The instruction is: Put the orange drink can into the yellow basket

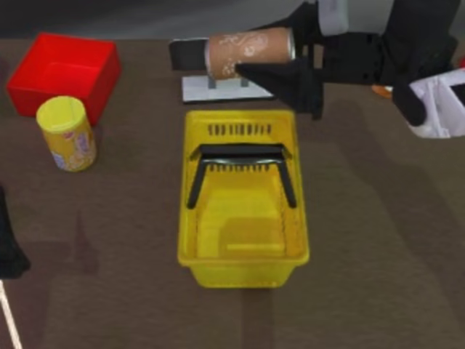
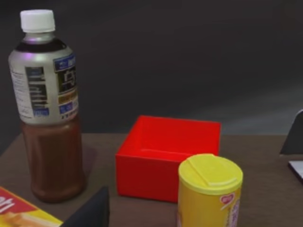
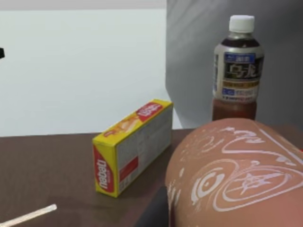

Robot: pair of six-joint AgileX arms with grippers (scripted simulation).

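Right gripper [image 1: 280,76] clenched on the can [image 1: 249,51], apparently held sideways in the air, just beyond the basket's [image 1: 243,259] far rim. Basket sits below and nearer than the gripper. Left arm parked at table's left edge, fingers can't tell.

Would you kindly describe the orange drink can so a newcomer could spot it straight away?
Find the yellow basket at the table's middle; just beyond its far rim, the right gripper holds the orange drink can on its side. It is slim and orange-brown with pale swirls, unlike the fatter yellow canister at left.
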